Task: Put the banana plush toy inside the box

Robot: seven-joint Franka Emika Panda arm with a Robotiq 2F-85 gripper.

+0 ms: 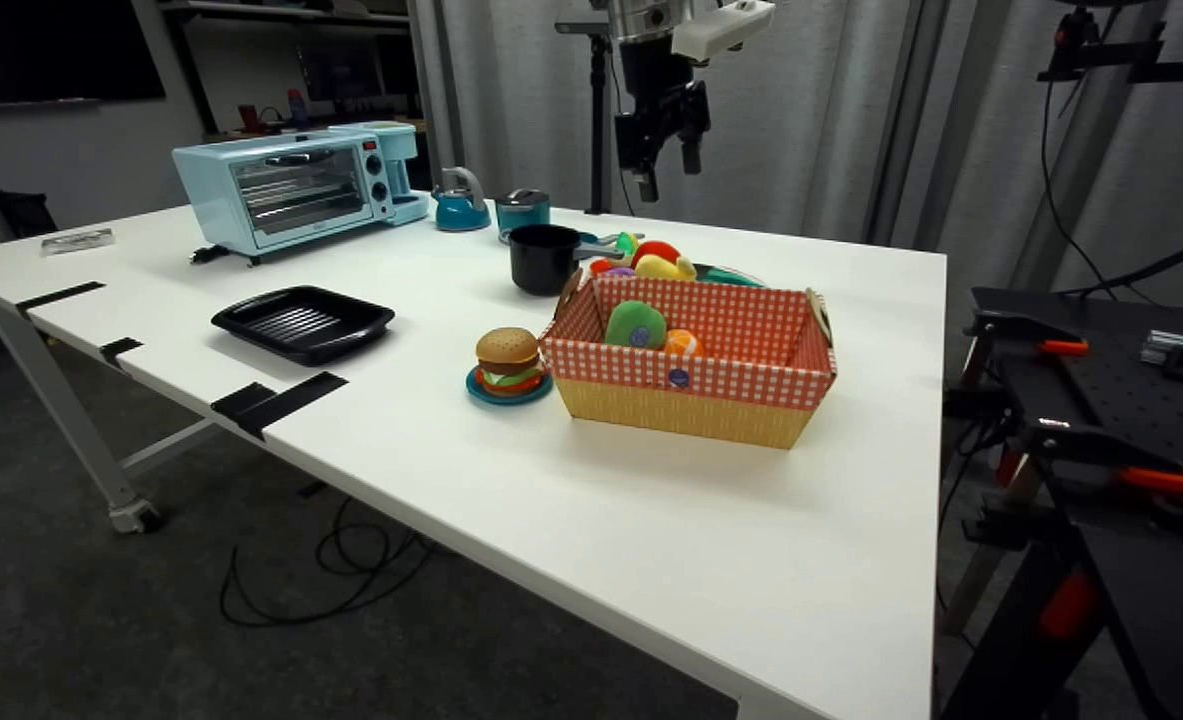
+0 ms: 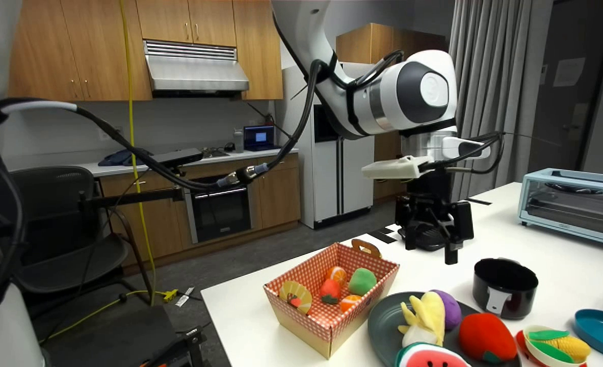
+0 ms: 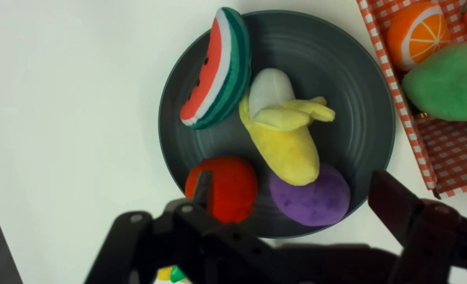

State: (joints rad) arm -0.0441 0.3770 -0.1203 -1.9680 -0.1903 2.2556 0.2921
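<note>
In wrist view, can make out only a yellow-and-green scrap (image 3: 172, 273) at lower edge, too little to identify. Lose part of red plush (image 3: 233, 185) behind gripper (image 3: 292, 177). Find banana plush toy (image 3: 286, 136) on dark plate (image 3: 347, 59), partly covering purple plush (image 3: 316, 203), well below the wide-spread jaws, mostly ahead of the gap between them. See box (image 3: 458, 154) cut off at right edge.

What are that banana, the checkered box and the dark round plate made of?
The banana plush toy looks like soft, matte plush fabric: rounded, stuffed-looking body and floppy peel flaps. The box is probably cardboard, fairly matte, with thin, flat walls and a printed-looking check. The dark grey plate could be plastic or glazed ceramic: faint sheen and concentric ridges fit both.
</note>
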